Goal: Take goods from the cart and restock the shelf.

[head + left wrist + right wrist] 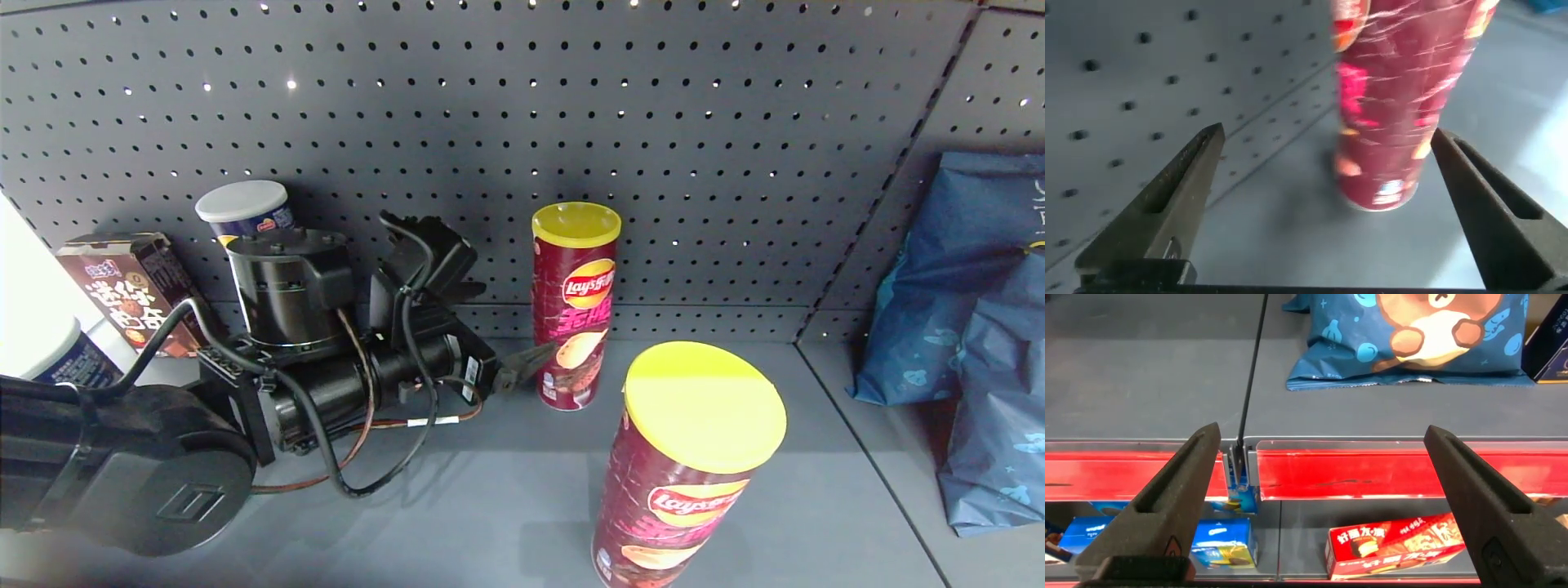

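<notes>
Left hand (1327, 135) spread wide, the red chip can (1396, 98) standing just ahead of it, seemingly untouched

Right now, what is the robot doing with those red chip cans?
The robot is stocking a shelf. Its left end effector is open, right by the bottom of the back chip can, which stands upright near the pegboard wall. It is not squeezing the can. A second chip can stands nearer the front. The right end effector is open and holds nothing, in front of a shelf edge.
</notes>
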